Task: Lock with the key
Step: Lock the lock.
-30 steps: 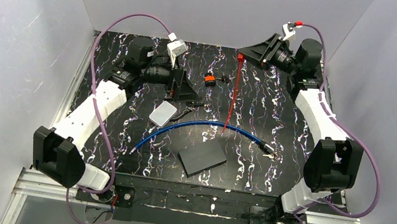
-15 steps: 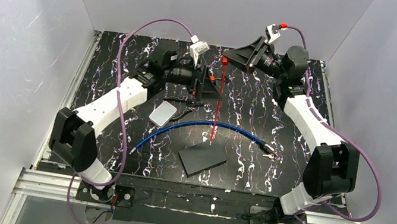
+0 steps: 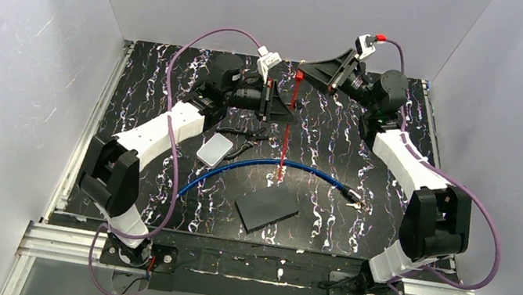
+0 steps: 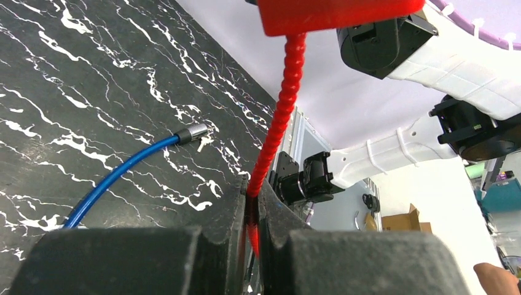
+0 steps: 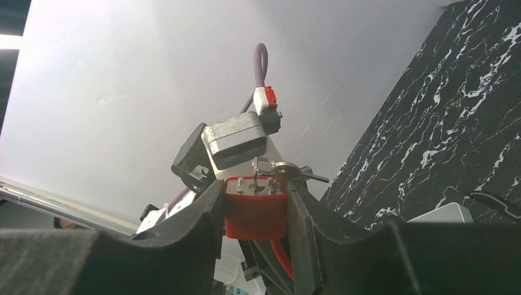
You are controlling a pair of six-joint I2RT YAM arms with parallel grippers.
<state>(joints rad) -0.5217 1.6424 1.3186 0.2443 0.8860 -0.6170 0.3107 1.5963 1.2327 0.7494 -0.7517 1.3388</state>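
The right end effector (image 3: 305, 70) pinches a red block (image 5: 255, 216) held high above the desk (image 3: 157, 83), the left end effector (image 4: 250, 210) is pressed together on the red ribbed cable (image 4: 280, 117) hanging from it, and the blue cable lock (image 3: 227, 166) lies curved on the desk, apart from both.

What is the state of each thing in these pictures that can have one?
red lock: held up, cable hanging straight down.
left tool: shut on the red lock's cable.
right tool: shut on the red lock's body.
key: at the top of that body, seemingly inserted.
blue cable: lying loose, ends apart, not closed.
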